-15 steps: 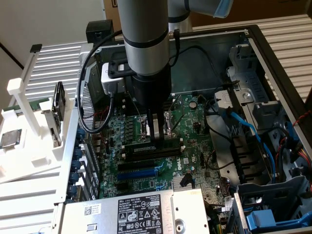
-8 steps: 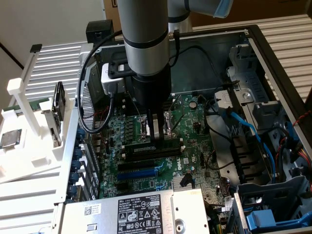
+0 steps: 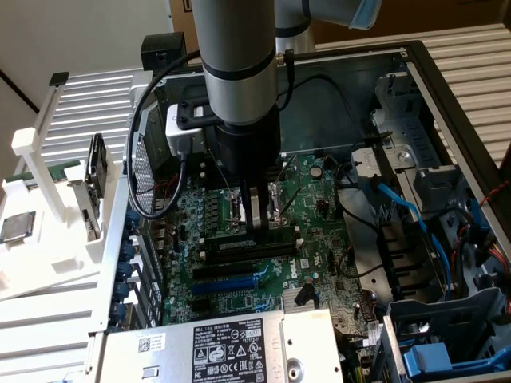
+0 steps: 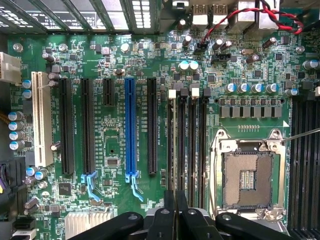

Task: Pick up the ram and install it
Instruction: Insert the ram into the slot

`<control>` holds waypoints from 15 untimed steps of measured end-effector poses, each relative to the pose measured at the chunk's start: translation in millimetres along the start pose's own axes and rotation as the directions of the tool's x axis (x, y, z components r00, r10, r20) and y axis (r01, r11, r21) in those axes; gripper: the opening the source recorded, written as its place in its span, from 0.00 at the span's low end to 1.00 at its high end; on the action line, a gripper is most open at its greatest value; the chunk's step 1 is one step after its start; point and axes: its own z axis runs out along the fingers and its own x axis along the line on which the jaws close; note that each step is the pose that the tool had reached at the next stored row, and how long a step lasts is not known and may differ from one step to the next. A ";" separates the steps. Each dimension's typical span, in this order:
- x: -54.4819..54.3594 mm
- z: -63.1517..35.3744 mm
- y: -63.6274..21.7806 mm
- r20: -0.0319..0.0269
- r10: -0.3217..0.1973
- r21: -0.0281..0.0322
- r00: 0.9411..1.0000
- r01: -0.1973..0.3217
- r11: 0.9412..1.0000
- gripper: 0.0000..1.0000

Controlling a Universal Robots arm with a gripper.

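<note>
The ram (image 3: 239, 246) stands on edge in a long black slot of the green motherboard (image 3: 311, 263), inside the open computer case. My gripper (image 3: 257, 226) comes straight down onto the middle of its top edge, fingers shut on it. In the wrist view the black fingers (image 4: 165, 220) are pressed together over the first of several parallel memory slots (image 4: 189, 145). The gripper (image 4: 175, 212) hides the stick where it holds it. The open processor socket (image 4: 248, 172) lies just beside these slots.
A blue expansion slot (image 3: 231, 281) and black ones lie near the ram. A labelled silver power supply (image 3: 231, 343) sits at the front. Blue cables (image 3: 415, 219) and drive cages fill the exterior view's right. A white rack (image 3: 48, 199) holding a silver chip (image 3: 17, 227) stands outside at the left.
</note>
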 end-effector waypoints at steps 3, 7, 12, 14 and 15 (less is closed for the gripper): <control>0.2 0.1 0.0 0.000 0.000 0.000 1.000 0.000 1.000 0.12; 0.3 0.1 0.0 0.000 0.000 0.000 1.000 0.000 1.000 0.12; 0.5 0.2 0.0 0.000 0.000 0.000 1.000 0.000 1.000 0.12; 0.6 0.5 0.0 0.000 0.000 0.000 1.000 0.000 1.000 0.12; 0.6 0.7 0.0 0.000 0.000 0.000 1.000 0.000 1.000 0.12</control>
